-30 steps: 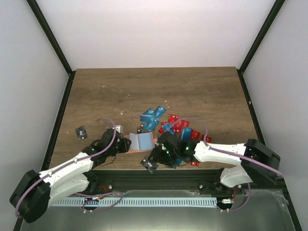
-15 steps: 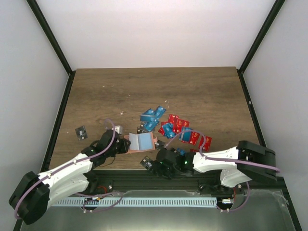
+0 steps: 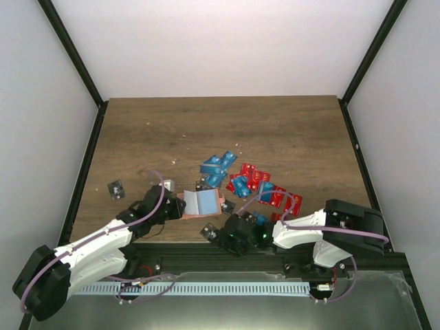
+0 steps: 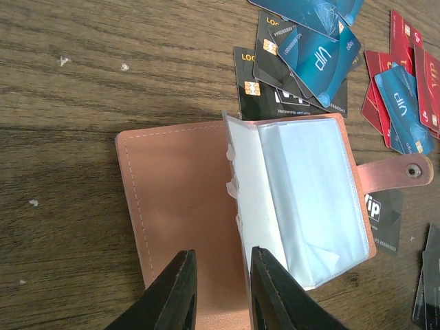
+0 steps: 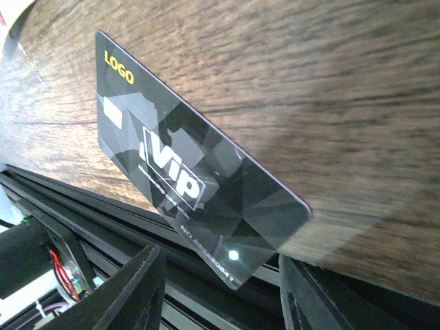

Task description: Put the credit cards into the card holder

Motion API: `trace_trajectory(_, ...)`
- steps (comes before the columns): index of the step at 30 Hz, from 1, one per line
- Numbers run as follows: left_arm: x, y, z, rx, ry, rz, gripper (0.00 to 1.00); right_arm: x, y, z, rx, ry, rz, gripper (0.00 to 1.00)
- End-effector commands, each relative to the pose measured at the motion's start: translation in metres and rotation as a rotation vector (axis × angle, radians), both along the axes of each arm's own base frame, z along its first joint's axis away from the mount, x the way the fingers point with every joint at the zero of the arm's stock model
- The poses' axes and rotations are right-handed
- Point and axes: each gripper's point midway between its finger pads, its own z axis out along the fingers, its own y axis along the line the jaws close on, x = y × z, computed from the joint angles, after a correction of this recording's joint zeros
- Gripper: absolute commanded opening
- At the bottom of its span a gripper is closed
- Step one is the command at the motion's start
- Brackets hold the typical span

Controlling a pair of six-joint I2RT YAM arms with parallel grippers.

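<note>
The card holder (image 4: 179,199) is laid open on the table (image 4: 82,69), with red, blue and black credit cards (image 4: 323,55) scattered just beyond it. The left gripper (image 4: 221,256) is set over its left edge, jaws narrowly parted; whether leather is pinched cannot be told. A black card (image 5: 185,172) is seen overhanging the table's near edge, its corner bracketed by the right gripper (image 5: 216,260), jaws spread wide.

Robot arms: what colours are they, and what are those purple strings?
The left arm and right arm have white shells with chunky black joints. Thin purple cables loop along them. Their fingers are black, and tiny green lights glow on the right wrist.
</note>
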Motion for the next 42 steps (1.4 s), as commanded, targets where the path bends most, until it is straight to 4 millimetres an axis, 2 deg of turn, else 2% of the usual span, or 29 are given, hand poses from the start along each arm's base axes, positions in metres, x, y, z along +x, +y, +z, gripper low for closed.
trace_trajectory(1,-0.002,0.003,-0.003,0.016,-0.001,-0.002,0.24,0.007,-0.003,-0.012,-0.004,-0.016,-0.066,0.47)
trace_trajectory(6,-0.002,0.004,-0.004,0.02,-0.002,0.001,0.24,0.009,-0.009,-0.021,-0.006,-0.008,-0.107,0.36)
trace_trajectory(14,-0.003,0.004,-0.005,0.022,0.002,-0.001,0.24,0.009,-0.016,-0.027,-0.017,-0.001,-0.125,0.08)
trace_trajectory(18,-0.003,0.003,-0.001,0.014,-0.003,-0.003,0.24,0.01,-0.014,-0.023,-0.015,-0.014,-0.112,0.01)
trace_trajectory(24,-0.002,0.002,0.006,0.0,-0.014,-0.006,0.25,0.016,-0.012,-0.009,-0.068,-0.088,-0.066,0.01)
trace_trajectory(28,0.0,-0.001,0.011,-0.003,-0.014,-0.009,0.28,0.025,-0.012,0.013,-0.058,-0.172,-0.045,0.01)
trace_trajectory(33,0.001,-0.006,0.028,-0.032,-0.03,-0.024,0.32,0.037,-0.003,0.058,-0.002,-0.329,0.012,0.01)
trace_trajectory(38,0.007,-0.007,0.052,-0.042,-0.061,-0.012,0.45,0.06,-0.007,0.11,0.015,-0.488,-0.006,0.01)
trace_trajectory(42,0.014,-0.013,0.082,-0.072,-0.106,-0.018,0.63,0.085,-0.018,0.139,0.085,-0.559,-0.073,0.01)
